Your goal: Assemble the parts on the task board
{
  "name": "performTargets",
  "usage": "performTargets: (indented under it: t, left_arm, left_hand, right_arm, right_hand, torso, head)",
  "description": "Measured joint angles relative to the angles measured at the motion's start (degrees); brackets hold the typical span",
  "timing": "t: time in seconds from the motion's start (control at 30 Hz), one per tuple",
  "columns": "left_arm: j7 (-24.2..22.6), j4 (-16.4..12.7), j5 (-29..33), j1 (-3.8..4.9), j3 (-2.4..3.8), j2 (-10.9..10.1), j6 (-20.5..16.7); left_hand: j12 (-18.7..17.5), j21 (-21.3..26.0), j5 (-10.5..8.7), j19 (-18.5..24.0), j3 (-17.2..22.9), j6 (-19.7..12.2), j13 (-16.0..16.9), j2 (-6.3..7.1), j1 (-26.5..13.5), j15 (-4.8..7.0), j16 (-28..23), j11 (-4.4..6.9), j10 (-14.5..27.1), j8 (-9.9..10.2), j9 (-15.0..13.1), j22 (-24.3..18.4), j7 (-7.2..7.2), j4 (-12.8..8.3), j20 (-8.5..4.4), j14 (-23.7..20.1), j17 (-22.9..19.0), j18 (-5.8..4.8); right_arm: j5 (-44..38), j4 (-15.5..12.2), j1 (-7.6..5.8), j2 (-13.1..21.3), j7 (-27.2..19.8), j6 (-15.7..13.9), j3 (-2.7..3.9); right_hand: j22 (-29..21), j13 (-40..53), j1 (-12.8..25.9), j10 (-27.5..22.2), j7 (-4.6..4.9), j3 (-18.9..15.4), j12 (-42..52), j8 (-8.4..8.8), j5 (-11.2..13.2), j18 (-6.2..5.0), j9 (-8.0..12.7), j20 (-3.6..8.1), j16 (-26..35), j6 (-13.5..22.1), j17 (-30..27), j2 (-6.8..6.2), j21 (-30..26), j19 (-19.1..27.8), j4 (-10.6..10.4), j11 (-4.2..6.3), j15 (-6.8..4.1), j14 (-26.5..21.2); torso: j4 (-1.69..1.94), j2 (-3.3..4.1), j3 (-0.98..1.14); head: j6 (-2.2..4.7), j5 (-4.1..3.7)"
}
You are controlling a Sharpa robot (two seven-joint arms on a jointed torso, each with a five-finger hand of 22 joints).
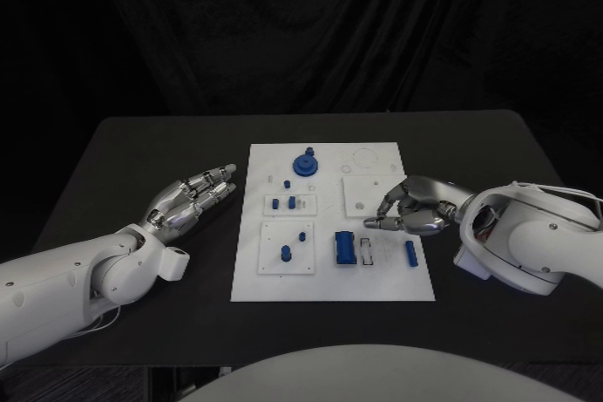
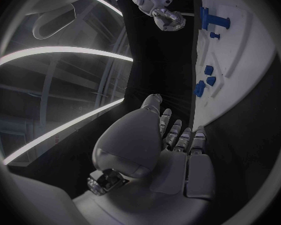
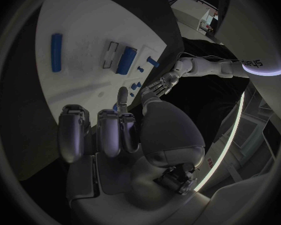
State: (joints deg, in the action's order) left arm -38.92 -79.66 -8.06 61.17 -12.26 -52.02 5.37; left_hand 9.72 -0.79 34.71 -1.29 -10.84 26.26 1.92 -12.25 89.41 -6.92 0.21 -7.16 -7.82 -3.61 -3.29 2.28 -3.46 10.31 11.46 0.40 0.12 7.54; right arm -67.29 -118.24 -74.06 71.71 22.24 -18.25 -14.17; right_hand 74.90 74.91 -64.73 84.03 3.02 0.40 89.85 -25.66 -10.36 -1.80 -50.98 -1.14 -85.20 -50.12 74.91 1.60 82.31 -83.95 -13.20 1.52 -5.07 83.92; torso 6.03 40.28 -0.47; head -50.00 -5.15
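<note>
The white task board (image 1: pixel 377 275) lies in the middle of the black table. Blue parts on it: a round piece with a peg (image 1: pixel 306 164) at the far end, small pieces (image 1: pixel 289 201) on a little plate, two more (image 1: pixel 287 249) on a nearer plate, a block (image 1: pixel 344 247) beside an empty slot, and a bar (image 1: pixel 409 252). My right hand (image 1: pixel 415 207) hovers over the board's right side by a bare square plate (image 1: pixel 364 193), fingers curled in, with nothing seen in them. My left hand (image 1: pixel 191 200) hovers over the table left of the board, fingers stretched and empty.
The board (image 2: pixel 240 60) and its blue pieces (image 2: pixel 206 77) run alongside my left hand (image 2: pixel 172 135). The bar (image 3: pixel 56 45) and block (image 3: pixel 127 60) lie on the near side of my right hand (image 3: pixel 109 130). Bare black table (image 1: pixel 138 149) surrounds the board.
</note>
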Motion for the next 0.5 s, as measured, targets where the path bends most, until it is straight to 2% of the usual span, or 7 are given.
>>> performTargets:
  t: [0.03, 0.17, 0.23, 0.3, 0.33, 0.4, 0.5]
  left_arm:
    - [0.00, -0.31, -0.42, 0.00, 0.01, -0.15, -0.46]
    - [0.00, -1.73, -2.13, 0.00, 0.01, -0.90, -2.64]
    - [0.00, -2.35, -2.96, 0.00, 0.01, -1.28, -3.69]
    - [-0.01, -2.94, -4.12, 0.00, 0.01, -1.60, -4.97]
    - [-0.01, -3.12, -4.67, 0.00, 0.02, -1.67, -5.48]
    - [-0.01, -3.40, -5.96, 0.00, 0.03, -1.70, -6.53]
    - [-0.01, -3.53, -7.34, 0.00, 0.03, -1.64, -7.40]
  left_hand:
    - [0.00, 0.00, 0.00, -0.08, -0.13, 0.18, 0.00, 0.16, 0.16, 0.24, 0.00, 0.14, -0.14, 0.00, 0.00, 0.00, 0.18, 0.13, -0.12, -0.03, 0.00, 0.00]
    - [0.00, 0.00, 0.00, 0.41, -0.51, 0.57, 0.00, 0.66, 0.28, 2.04, 0.00, 1.24, -0.34, 0.00, 0.01, -0.33, 0.82, 0.51, -2.12, -0.35, -0.01, -0.01]
    - [0.00, 0.00, 0.00, 0.65, -0.66, -0.26, -0.01, 0.99, 0.36, 2.44, 0.00, 1.58, 0.01, 0.00, 0.11, -0.59, 1.65, 0.70, -2.68, -0.38, -0.03, 0.00]
    - [-0.13, 0.00, 0.00, 0.62, -0.70, -3.32, -0.01, 1.13, 0.50, 2.96, 0.00, 1.94, 0.37, 0.68, 0.65, -0.73, 3.39, 1.20, -3.29, -0.31, -0.04, 0.00]
    - [-0.56, 0.00, 0.00, 0.54, -0.91, -6.14, -0.03, 1.22, 0.59, 3.04, 0.00, 2.04, 0.47, 1.21, 0.98, -0.84, 4.96, 1.41, -3.38, -0.39, -0.05, -0.01]
    - [-0.91, 0.00, 0.00, 0.54, -0.82, -9.67, -0.09, 1.22, 0.59, 3.04, 0.00, 2.28, 0.71, 1.62, 1.43, -0.88, 7.12, 1.64, -3.38, -0.39, -0.07, 0.00]
    - [-1.35, 0.00, 0.00, 0.54, -0.82, -10.66, -0.17, 1.45, 0.82, 3.04, 0.00, 2.55, 0.98, 1.62, 1.47, -0.97, 8.02, 1.64, -3.38, -0.39, -0.07, 0.00]
  right_arm:
    - [-0.03, -0.07, -0.34, 0.68, 0.05, -0.13, 0.00]
    - [-0.33, -0.13, -0.87, 2.21, 0.48, -0.23, -0.04]
    - [-0.62, -0.09, -0.99, 2.85, 0.94, -0.04, -0.07]
    - [-1.24, 0.18, -1.08, 3.47, 1.71, 0.50, -0.08]
    - [-1.54, 0.33, -1.09, 3.65, 2.08, 0.81, -0.08]
    - [-2.45, 0.79, -1.10, 3.89, 3.13, 1.73, -0.10]
    - [-3.75, 1.31, -0.97, 3.97, 4.43, 2.87, -0.11]
  right_hand:
    - [0.00, 0.00, 0.00, 0.00, 0.11, 0.00, 0.00, 0.51, -0.67, 0.00, 0.65, 0.00, -0.03, -0.12, 0.00, 0.00, 0.00, 0.00, 0.00, 0.00, 0.03, -0.03]
    - [0.00, 0.00, -0.90, 0.00, 0.21, 0.13, 0.00, 2.88, -5.10, 0.00, 3.75, -0.40, -0.21, -0.62, 0.00, -0.08, 0.00, 0.01, -0.13, -0.42, 0.18, 0.12]
    - [0.00, 0.00, -1.26, -0.12, 0.32, 0.16, 0.00, 3.85, -5.90, 0.00, 4.76, -0.41, -0.21, -0.51, 0.00, -0.32, 0.00, 0.01, -0.16, -0.54, 0.35, -0.05]
    - [0.00, 0.00, -1.26, 0.00, 0.43, 0.16, 0.00, 4.61, -6.01, 0.00, 5.59, -0.52, -0.21, -0.41, 0.00, -0.32, 0.00, -0.10, -0.16, -0.82, 0.64, 0.17]
    - [0.00, 0.00, -1.26, 0.00, 0.65, 0.32, 0.00, 5.12, -6.01, 0.00, 6.12, -0.62, -0.21, -0.22, 0.00, -0.32, 0.00, -0.19, -0.32, -0.82, 0.64, 0.17]
    - [0.00, 0.00, -1.26, -0.20, 0.83, 0.32, 0.00, 5.36, -6.01, 0.00, 6.68, -0.82, -0.21, -0.41, 0.00, -0.32, 0.00, 0.01, -0.32, -1.03, 0.75, 0.07]
    - [0.00, 0.00, -1.34, 0.00, 0.91, 0.32, 0.00, 5.48, -6.07, 0.00, 6.98, -0.82, -0.21, -0.49, 0.00, -0.40, 0.00, 0.01, -0.32, -1.23, 0.83, -0.02]
  torso:
    - [0.01, -0.01, 0.00]
    - [0.02, -0.02, -0.01]
    - [0.02, -0.04, -0.01]
    - [0.02, -0.07, -0.03]
    - [0.02, -0.08, -0.05]
    - [0.03, -0.08, -0.07]
    - [0.03, -0.08, -0.07]
  head:
    - [0.00, -0.02]
    - [0.00, -0.10]
    - [0.00, -0.17]
    - [0.00, -0.30]
    - [0.00, -0.41]
    - [0.00, -0.64]
    - [0.00, -0.83]
